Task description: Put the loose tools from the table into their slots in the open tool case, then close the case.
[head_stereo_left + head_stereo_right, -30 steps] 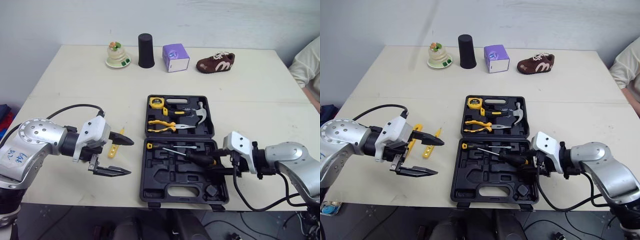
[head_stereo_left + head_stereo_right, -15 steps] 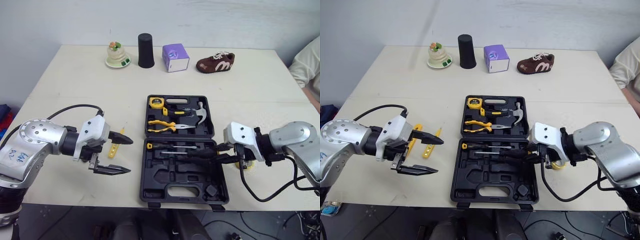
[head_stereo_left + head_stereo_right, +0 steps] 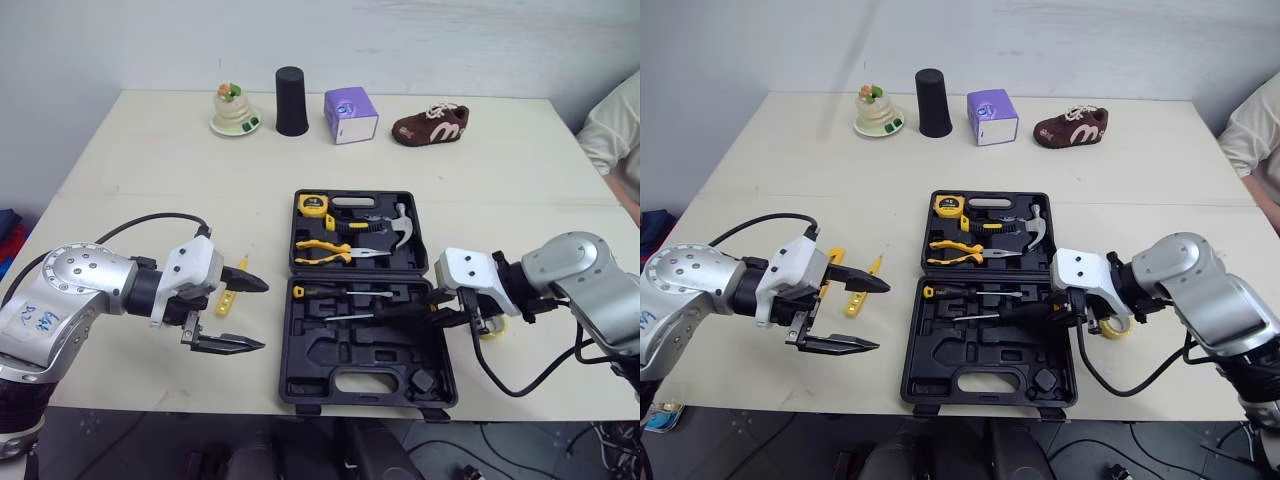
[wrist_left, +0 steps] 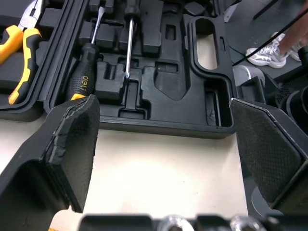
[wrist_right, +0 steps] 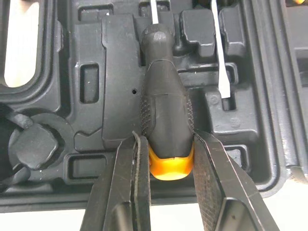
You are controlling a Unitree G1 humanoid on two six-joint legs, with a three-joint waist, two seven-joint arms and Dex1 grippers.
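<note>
Right gripper (image 5: 167,144) is clamped on the black handle of a screwdriver (image 5: 166,106), its pads on either side just above the orange butt end. The tool lies crosswise over the near half of the open tool case (image 3: 335,360), its shaft pointing toward the robot's left. Whether the handle is fully seated in its recess I cannot tell. Just behind it a second screwdriver (image 3: 325,291) with a black and yellow handle lies in its slot, and the moulded recesses nearer the case handle are bare. Beside the right gripper, on the desk (image 3: 150,170) at the case's right edge, sits a yellow ring-shaped thing (image 3: 1110,328).

Left gripper (image 3: 258,314) hangs over the desk to the left of the case, fingers wide apart and holding nothing. Close behind it lie two loose yellow tools (image 3: 862,290) on the desk, partly hidden by the gripper and its wrist; what they are is hard to tell.

The far half of the case holds a yellow tape measure (image 3: 313,205), yellow-handled pliers (image 3: 330,250) and a hammer (image 3: 397,225).

Along the far edge of the desk, well apart from the case, stand a small ornament on a dish (image 3: 232,110), a black cup (image 3: 291,101), a purple box (image 3: 351,115) and a brown shoe (image 3: 431,124). A person's sleeve (image 3: 615,125) shows at the right edge.
</note>
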